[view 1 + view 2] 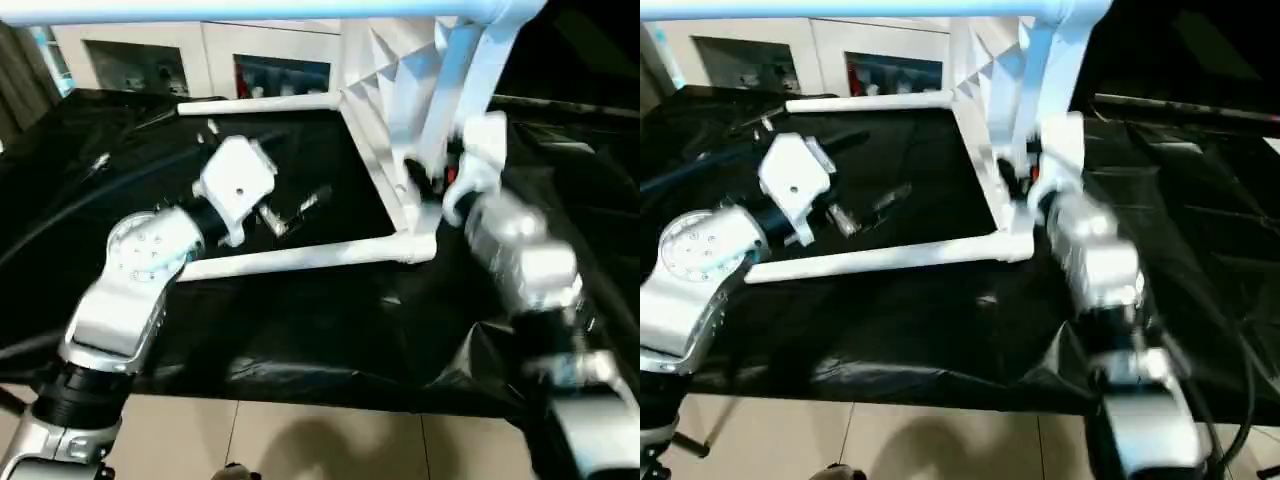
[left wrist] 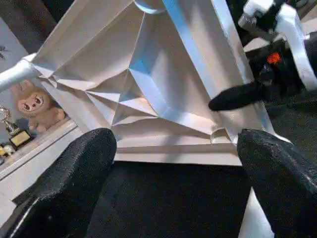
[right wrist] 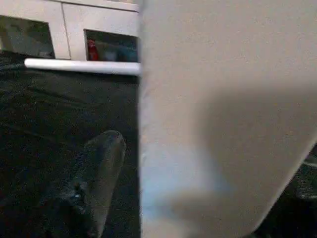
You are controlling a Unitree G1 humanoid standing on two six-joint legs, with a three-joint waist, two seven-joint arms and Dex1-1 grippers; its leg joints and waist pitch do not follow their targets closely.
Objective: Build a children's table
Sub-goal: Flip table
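The left gripper (image 1: 285, 215) is hovering with fingers (image 2: 74, 183) spread wide over the black sheet (image 1: 300, 320). Just beyond it the tabletop (image 2: 148, 89) is standing on edge, ribbed underside facing it, two legs (image 1: 300, 258) pointing left past the gripper. The right gripper (image 1: 435, 180) is pinching the tabletop's rim, blocking the white cabinet (image 3: 49, 25) behind.

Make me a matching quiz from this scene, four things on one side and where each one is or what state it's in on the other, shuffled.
Things:
1. tabletop
2. near leg
3. left gripper
4. cabinet

States:
A. lying flat on the black cover
B. open, holding nothing
C. tipped up on its edge
D. behind the work surface

Pairs: 1-C, 2-A, 3-B, 4-D
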